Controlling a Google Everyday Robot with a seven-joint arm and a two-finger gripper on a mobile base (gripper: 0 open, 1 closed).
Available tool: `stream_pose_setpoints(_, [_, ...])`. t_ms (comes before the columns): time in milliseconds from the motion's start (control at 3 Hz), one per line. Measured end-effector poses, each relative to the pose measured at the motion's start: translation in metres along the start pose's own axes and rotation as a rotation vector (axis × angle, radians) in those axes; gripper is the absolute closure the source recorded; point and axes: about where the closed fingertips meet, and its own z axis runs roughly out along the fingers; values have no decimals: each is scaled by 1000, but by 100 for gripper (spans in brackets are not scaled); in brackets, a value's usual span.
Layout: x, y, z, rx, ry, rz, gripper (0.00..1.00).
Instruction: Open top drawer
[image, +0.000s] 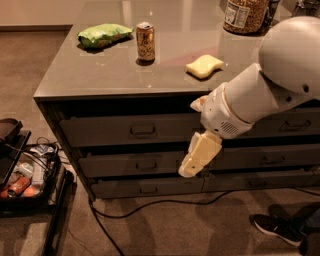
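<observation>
The top drawer (100, 131) is the tallest dark grey-brown front in the left column, just under the countertop, with a small rectangular pull handle (143, 131) at its centre. My gripper (189, 169), cream-coloured, hangs tilted down and to the left from the white arm (250, 102). It sits in front of the second drawer row, right of and below the top drawer's handle, about a hand's width away. It holds nothing that I can see. The arm hides the top drawer's right end.
On the counter (90, 75) lie a green bag (104, 35), a can (145, 41), a yellow sponge (204, 66) and a jar (244, 15). Shallower drawers (125, 165) sit below. A black cart (25, 175) stands at left. A cable (150, 206) and a shoe (272, 227) lie on the floor.
</observation>
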Motion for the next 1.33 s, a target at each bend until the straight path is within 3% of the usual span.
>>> stream_pose_setpoints(333, [0, 0, 0, 0, 0, 0, 0])
stream_pose_setpoints(667, [-5, 0, 3, 37, 11, -7, 0])
stream_pose_setpoints(1000, [-15, -1, 36, 44, -12, 10, 0])
stream_pose_setpoints(1333, [-30, 9, 68, 74, 36, -16, 0])
